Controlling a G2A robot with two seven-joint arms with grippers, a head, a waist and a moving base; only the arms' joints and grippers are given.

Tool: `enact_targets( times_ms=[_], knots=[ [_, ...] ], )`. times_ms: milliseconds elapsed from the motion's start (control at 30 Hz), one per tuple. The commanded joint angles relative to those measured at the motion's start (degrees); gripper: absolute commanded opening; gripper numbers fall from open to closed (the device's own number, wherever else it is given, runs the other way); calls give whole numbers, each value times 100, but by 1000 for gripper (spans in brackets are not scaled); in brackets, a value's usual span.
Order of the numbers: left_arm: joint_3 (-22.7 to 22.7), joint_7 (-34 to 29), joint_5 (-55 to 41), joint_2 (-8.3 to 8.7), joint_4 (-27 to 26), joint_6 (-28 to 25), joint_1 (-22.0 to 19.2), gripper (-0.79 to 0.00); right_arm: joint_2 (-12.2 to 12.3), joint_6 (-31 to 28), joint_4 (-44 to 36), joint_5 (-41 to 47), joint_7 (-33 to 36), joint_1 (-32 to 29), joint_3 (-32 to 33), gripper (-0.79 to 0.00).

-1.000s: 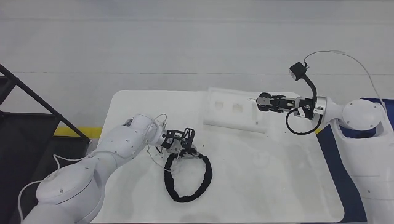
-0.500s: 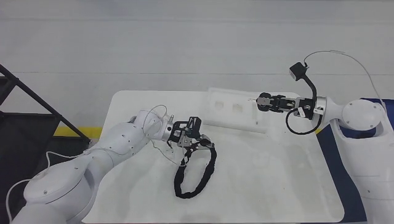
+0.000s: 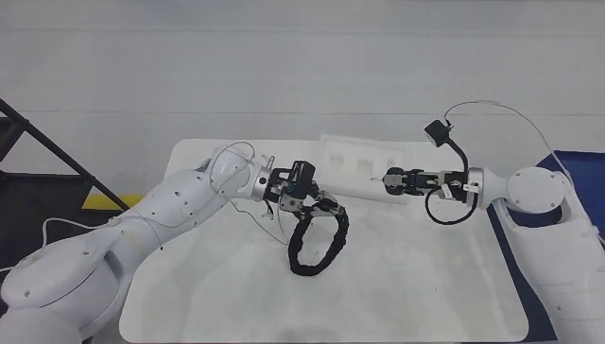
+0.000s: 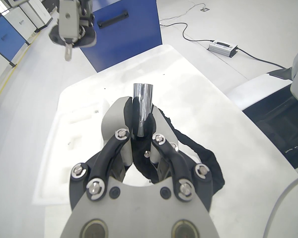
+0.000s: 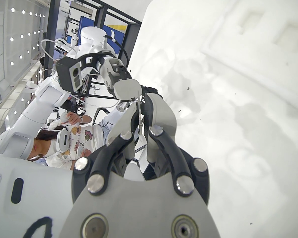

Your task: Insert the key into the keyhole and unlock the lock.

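Note:
My left gripper (image 3: 304,189) is shut on the lock's chrome cylinder (image 4: 142,95), which points out past the fingertips. The lock's black cable loop (image 3: 318,238) hangs from it down onto the table. In the left wrist view the left gripper (image 4: 139,107) clamps the cylinder where it meets the black sleeve. My right gripper (image 3: 389,180) is over the foam tray, shut on a small flat key (image 4: 68,53) whose blade points toward the lock. In the right wrist view the key (image 5: 140,117) sits between the fingers, with the cylinder's end (image 5: 121,105) just beyond it. A gap separates key and cylinder.
A white foam tray (image 3: 359,169) with square recesses lies at the back of the white table (image 3: 425,287), under the right gripper. A black frame (image 3: 38,155) stands off the table's left side. A blue cabinet (image 4: 124,25) stands beyond the table.
My left arm has carried the lock to the right, dragging the cable loop toward the foam tray. My right arm has moved left with the key, closing the gap.

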Motion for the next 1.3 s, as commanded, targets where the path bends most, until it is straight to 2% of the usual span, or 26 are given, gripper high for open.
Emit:
enact_targets(
  times_ms=[0,400,533,967,1067,1133,1267],
  knots=[
    [-1,-5,-60,9,-76,-5,-68,-785,23,48,-67,-117,44,-50,16,-785],
    [0,201,-273,23,-271,201,-300,-785,260,727,-1369,-370,879,-470,715,-785],
    [0,227,-367,-14,-289,227,-282,-785,311,693,-1858,-379,925,-604,891,-785],
    [0,227,-367,-14,-289,227,-282,-785,311,698,-1861,-386,888,-618,892,-785],
    [-90,255,-685,-10,-351,267,25,-785,336,850,-2172,-596,821,-715,873,-785],
    [-130,18,-615,-19,-338,309,73,-785,363,1051,-2462,-779,861,-744,905,-785],
    [-192,-1,-501,-95,-464,262,146,-785,420,1555,-3221,-1286,951,-788,926,-785]
  ],
)
